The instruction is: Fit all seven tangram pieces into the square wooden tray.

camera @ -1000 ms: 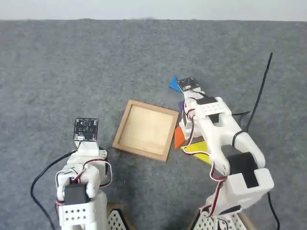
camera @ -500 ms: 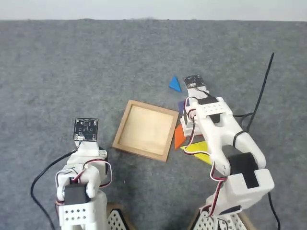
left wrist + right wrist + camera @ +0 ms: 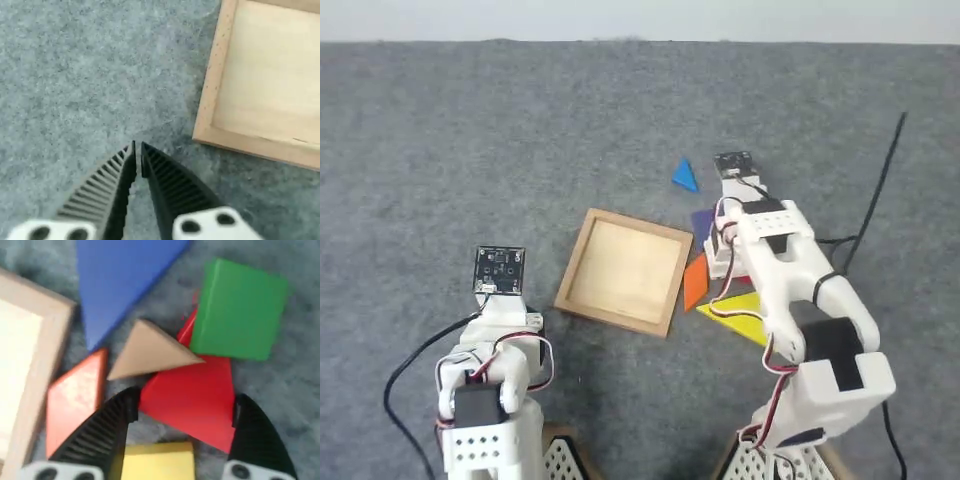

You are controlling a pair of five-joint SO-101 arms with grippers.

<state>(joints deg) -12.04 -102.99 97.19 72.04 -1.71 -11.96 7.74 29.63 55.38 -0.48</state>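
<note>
The square wooden tray (image 3: 574,258) lies empty at mid-table. My right arm (image 3: 760,240) hangs over the cluster of pieces just right of it. In the right wrist view my right gripper (image 3: 185,400) is open, its fingers straddling a red triangle (image 3: 192,395). Around it lie a tan triangle (image 3: 150,350), a green square (image 3: 239,310), a large blue triangle (image 3: 120,275), an orange piece (image 3: 75,395) and a yellow piece (image 3: 157,462). A small blue triangle (image 3: 685,177) sits apart, farther back. My left gripper (image 3: 136,147) is shut and empty over bare carpet beside the tray's rim (image 3: 215,75).
Grey carpet covers the whole table. A black cable (image 3: 875,190) runs along the right side behind the right arm. The left arm (image 3: 490,350) stands at the front left, short of the tray. Open carpet stretches across the back and left.
The right arm has shifted slightly right and away from the tray, uncovering the small blue triangle. The left arm has kept still.
</note>
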